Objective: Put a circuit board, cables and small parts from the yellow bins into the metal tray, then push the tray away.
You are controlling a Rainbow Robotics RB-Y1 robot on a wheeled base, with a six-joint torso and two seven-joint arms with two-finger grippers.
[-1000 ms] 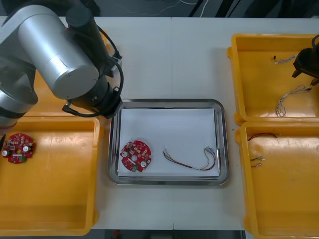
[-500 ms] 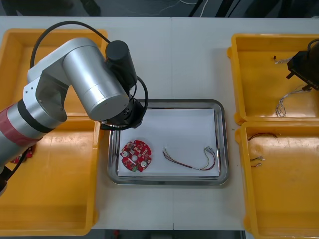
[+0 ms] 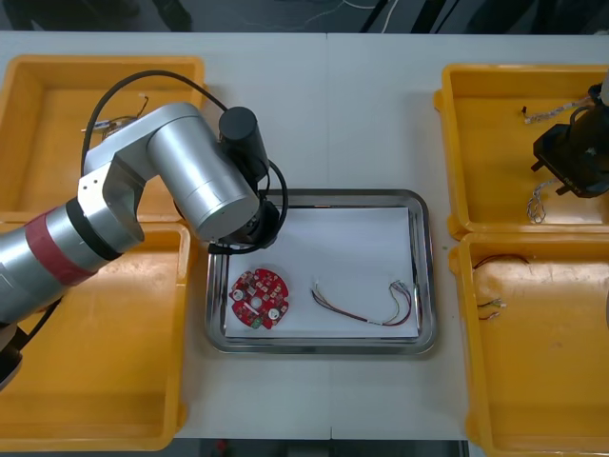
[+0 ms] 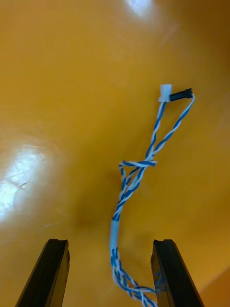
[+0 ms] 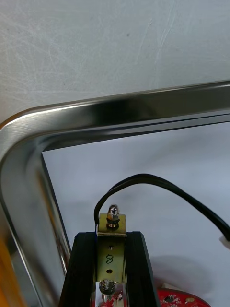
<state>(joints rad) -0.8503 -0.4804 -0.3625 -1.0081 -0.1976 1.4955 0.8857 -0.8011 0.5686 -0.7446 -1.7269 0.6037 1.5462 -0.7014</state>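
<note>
My left gripper (image 5: 111,234) is shut on a small metal part (image 5: 110,259) that has a black cable (image 5: 158,184) attached. It hangs just inside the far-left corner of the metal tray (image 3: 324,194), whose inside is white. In the front view my left arm covers that corner. A round red circuit board (image 3: 259,298) and a red and yellow cable (image 3: 366,307) lie in the tray. My right gripper (image 3: 569,162) is open low over the upper right yellow bin (image 3: 495,76). A twisted blue and white cable (image 4: 143,165) runs between its fingers (image 4: 56,268).
Another twisted cable (image 3: 544,112) lies at the back of the upper right bin. The lower right bin (image 3: 533,409) holds thin cables (image 3: 500,259) near its top left. Two yellow bins (image 3: 95,381) stand at the left, with small items (image 3: 119,122) in the upper one.
My left arm has moved slightly right and come down at the tray's left corner. My right gripper has shifted left and down within the upper right bin, toward the blue and white cable.
</note>
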